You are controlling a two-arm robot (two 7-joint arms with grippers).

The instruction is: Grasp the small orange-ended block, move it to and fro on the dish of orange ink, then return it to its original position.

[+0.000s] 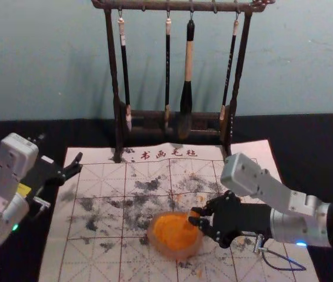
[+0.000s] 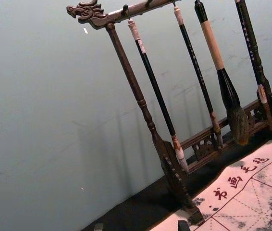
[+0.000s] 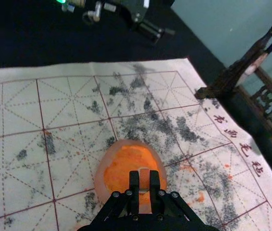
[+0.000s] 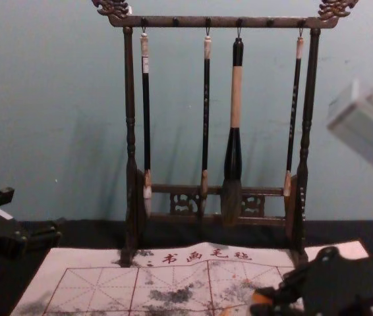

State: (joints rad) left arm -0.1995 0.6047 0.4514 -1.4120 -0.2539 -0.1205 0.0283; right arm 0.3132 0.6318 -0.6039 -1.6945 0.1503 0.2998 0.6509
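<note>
My right gripper [image 1: 196, 217] reaches in from the right over the dish of orange ink [image 1: 162, 247]. It is shut on the small orange-ended block [image 1: 192, 218], held above the dish's right part. In the right wrist view the block [image 3: 144, 179] is pinched between the fingertips of the gripper [image 3: 144, 182], with the dish [image 3: 102, 168] behind it. Whether its lower end touches the ink cannot be told. The chest view has the block [image 4: 261, 299] at the right gripper's tip. Parked at the left, my left gripper [image 1: 77, 164] stands open; its tips [image 2: 141, 226] are apart.
A dark wooden rack [image 1: 117, 88] with several hanging brushes [image 1: 188, 76] stands at the back of the gridded calligraphy mat [image 1: 96, 223]. Black ink smudges and a few orange spots mark the mat, which lies on a black-covered table [image 1: 307, 141].
</note>
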